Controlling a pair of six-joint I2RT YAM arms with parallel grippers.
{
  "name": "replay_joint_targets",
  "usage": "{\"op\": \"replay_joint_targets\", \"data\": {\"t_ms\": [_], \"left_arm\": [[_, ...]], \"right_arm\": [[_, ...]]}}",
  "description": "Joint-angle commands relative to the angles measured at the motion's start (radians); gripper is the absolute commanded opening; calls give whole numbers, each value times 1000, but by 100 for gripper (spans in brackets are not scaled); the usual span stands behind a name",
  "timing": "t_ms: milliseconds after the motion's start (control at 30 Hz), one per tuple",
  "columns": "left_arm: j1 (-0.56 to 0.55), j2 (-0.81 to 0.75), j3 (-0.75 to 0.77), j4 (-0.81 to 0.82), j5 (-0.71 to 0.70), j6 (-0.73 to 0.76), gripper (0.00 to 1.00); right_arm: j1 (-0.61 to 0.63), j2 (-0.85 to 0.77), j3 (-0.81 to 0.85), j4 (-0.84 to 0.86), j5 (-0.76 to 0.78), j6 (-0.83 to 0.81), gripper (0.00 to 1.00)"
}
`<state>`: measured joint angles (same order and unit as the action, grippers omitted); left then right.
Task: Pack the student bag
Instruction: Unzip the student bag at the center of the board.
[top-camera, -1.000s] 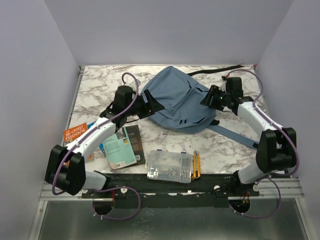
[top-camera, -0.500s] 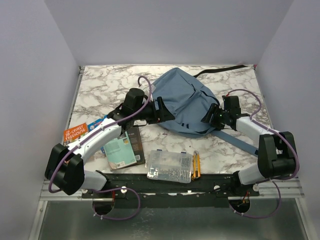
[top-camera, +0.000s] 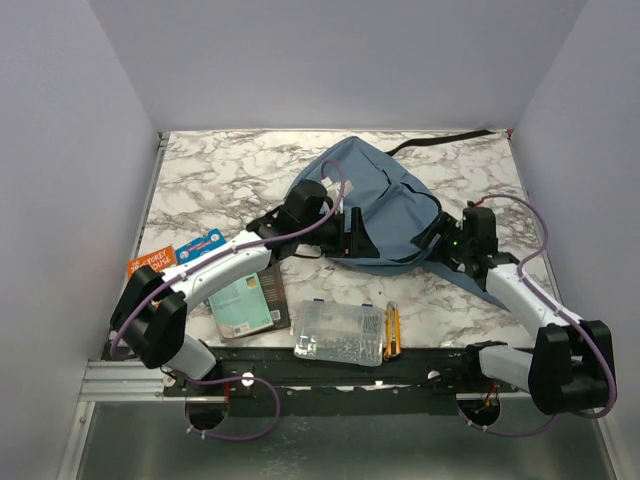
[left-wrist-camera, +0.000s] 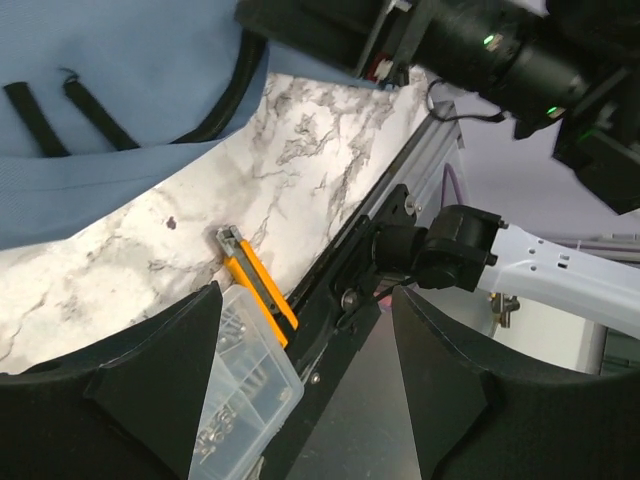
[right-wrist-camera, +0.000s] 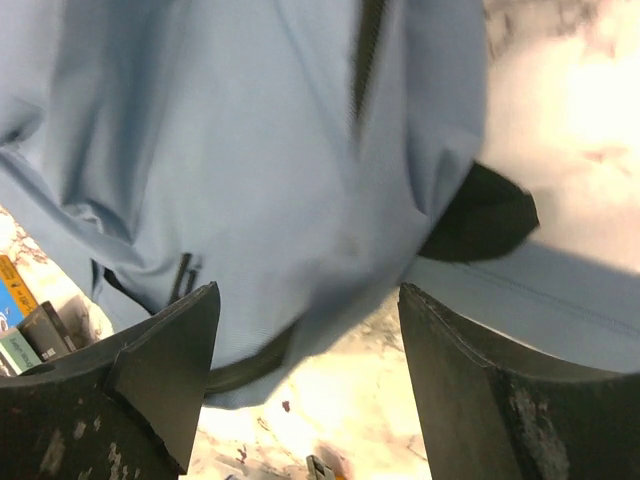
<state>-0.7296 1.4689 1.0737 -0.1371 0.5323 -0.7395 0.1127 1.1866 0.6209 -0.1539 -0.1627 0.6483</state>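
Observation:
The student bag (top-camera: 385, 200) is a big blue-grey fabric backpack lying at the middle back of the marble table; it also fills the top left of the left wrist view (left-wrist-camera: 110, 60) and most of the right wrist view (right-wrist-camera: 250, 150). My left gripper (top-camera: 352, 238) hovers over the bag's near left edge, open, with nothing between its fingers (left-wrist-camera: 305, 330). My right gripper (top-camera: 441, 236) is at the bag's near right edge, open, its fingers apart just off the fabric (right-wrist-camera: 308, 300). Neither holds the bag.
A clear plastic box of screws (top-camera: 340, 332) and an orange utility knife (top-camera: 392, 330) lie at the near edge. Books (top-camera: 248, 295) and an orange book (top-camera: 150, 265) lie at the left. A black strap (top-camera: 440, 140) trails behind the bag; blue-grey webbing (right-wrist-camera: 560, 300) runs right.
The left gripper has swung right along the bag's near edge. The right gripper has drawn back toward the near side and opened wider. The bag has shifted slightly right.

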Motion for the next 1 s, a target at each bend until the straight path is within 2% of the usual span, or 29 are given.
{"op": "replay_joint_targets", "data": {"t_ms": [0,133,167,267,400,467,600,767,867,900,967], "left_arm": [[-28,55,77,25,57,5,71],[-32,72,100,28,78,0,70],[-31,71,100,28,76,1,70],[-31,63,89,27,74,2,70],[-31,53,69,28,69,2,69],[-32,57,68,29,71,5,70],[-31,110,122,15,89,26,70],[-40,223,268,-57,99,76,67],[-51,336,424,-183,72,158,64],[-54,372,478,-225,64,183,63],[-56,441,556,-295,50,216,60]], "right_arm": [[-6,-23,-119,93,-20,123,74],[-6,7,-191,232,-70,167,70],[-7,28,-195,243,-72,172,63],[-12,71,-194,227,-69,193,30],[-15,30,-264,327,-116,203,22],[-19,-7,-323,443,-167,196,2],[-36,-46,-447,700,-268,250,1],[-39,-33,-499,818,-312,242,1],[-45,-19,-512,874,-333,222,0],[-47,-19,-520,900,-336,234,2],[-50,-23,-517,903,-338,260,13]]}}
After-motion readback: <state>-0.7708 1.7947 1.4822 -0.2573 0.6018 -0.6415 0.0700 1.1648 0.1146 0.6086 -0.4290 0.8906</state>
